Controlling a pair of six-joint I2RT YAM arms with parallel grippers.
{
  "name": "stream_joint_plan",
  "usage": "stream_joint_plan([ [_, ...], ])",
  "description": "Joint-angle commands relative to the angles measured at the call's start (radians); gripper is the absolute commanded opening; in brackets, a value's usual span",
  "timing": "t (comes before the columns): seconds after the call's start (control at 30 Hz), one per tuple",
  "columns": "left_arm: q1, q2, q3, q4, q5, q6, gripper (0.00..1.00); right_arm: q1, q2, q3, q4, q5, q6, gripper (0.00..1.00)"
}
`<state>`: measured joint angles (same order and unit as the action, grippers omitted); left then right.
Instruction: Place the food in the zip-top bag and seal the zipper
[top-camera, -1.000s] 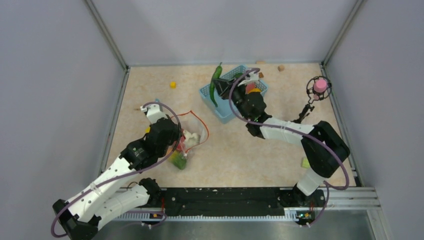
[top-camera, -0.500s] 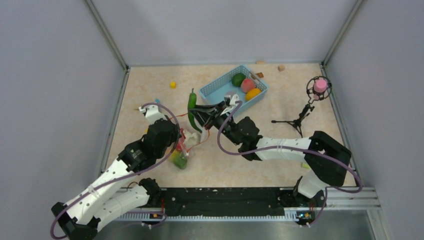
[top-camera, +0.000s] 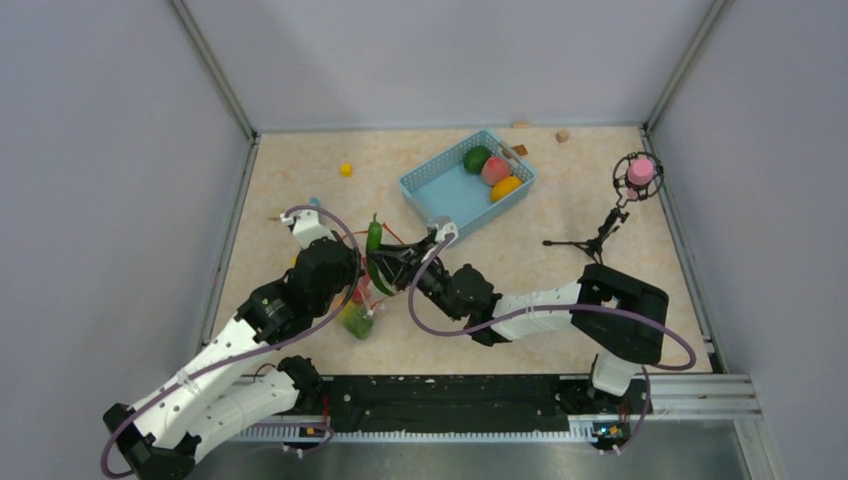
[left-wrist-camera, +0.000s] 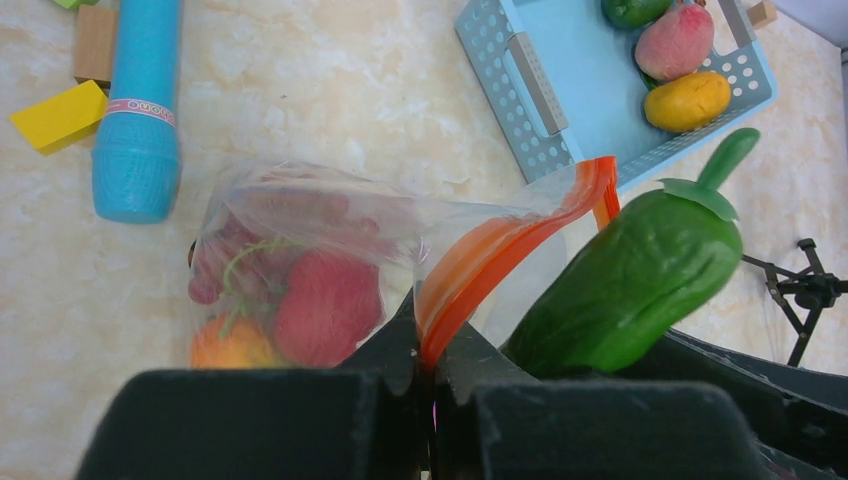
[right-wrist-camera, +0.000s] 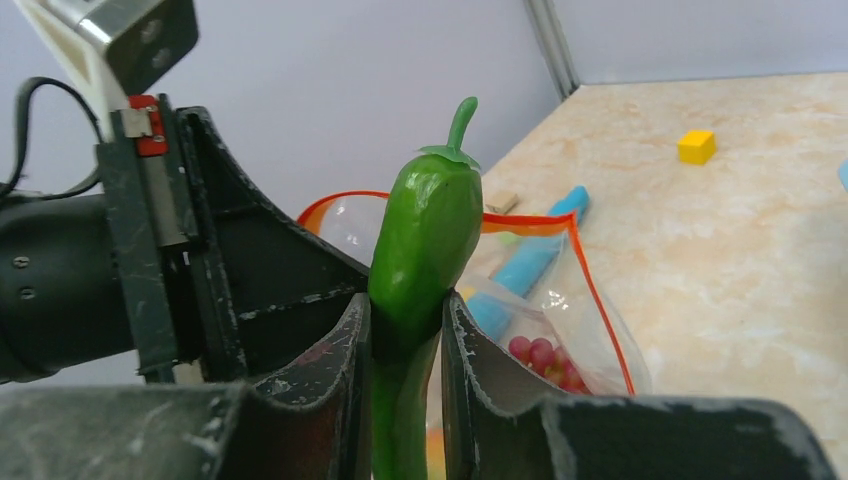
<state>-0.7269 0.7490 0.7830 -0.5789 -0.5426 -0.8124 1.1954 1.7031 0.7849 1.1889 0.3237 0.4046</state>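
Observation:
My left gripper is shut on the orange-red zipper strip of the clear zip-top bag and holds its mouth up. The bag holds a red tomato, purple grapes and an orange. My right gripper is shut on the long green chili, stem end up, at the bag's mouth. In the top view the chili is beside the left gripper. A green pepper, pink peach and yellow mango lie in the light-blue basket.
A long light-blue stick and yellow and tan blocks lie left of the bag. A yellow block sits on the far left of the table. A small tripod with a pink top stands at the right. Walls enclose the table.
My right gripper carried the chili from the basket leftward and nearer, to the bag's mouth. The left gripper kept its hold on the zipper strip.

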Motion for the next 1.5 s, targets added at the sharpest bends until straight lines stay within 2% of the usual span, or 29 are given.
stream_joint_plan([
  [0.0, 0.005, -0.008, -0.001, 0.051, 0.006, -0.005, 0.0, 0.023, 0.011, 0.024, -0.008, 0.095, 0.008, 0.11],
  [0.13, 0.004, -0.014, -0.002, 0.05, 0.004, -0.002, 0.0, 0.044, 0.012, 0.048, -0.085, 0.129, -0.037, 0.13],
  [0.47, 0.006, -0.02, -0.001, 0.047, 0.004, -0.001, 0.0, 0.061, -0.003, 0.043, -0.164, 0.005, -0.117, 0.08],
  [0.7, 0.004, -0.026, -0.002, 0.048, 0.007, -0.001, 0.0, 0.062, -0.035, 0.062, -0.319, -0.06, -0.144, 0.07],
  [1.13, 0.004, -0.025, 0.004, 0.036, -0.01, 0.0, 0.0, 0.062, -0.147, -0.051, -0.247, -0.149, -0.163, 0.08],
  [1.37, 0.005, -0.011, 0.009, 0.04, 0.0, 0.011, 0.0, 0.061, -0.141, 0.022, -0.45, -0.185, -0.196, 0.07],
  [1.47, 0.005, -0.01, 0.009, 0.046, 0.009, 0.014, 0.0, 0.061, -0.104, 0.084, -0.555, -0.143, -0.183, 0.07],
])
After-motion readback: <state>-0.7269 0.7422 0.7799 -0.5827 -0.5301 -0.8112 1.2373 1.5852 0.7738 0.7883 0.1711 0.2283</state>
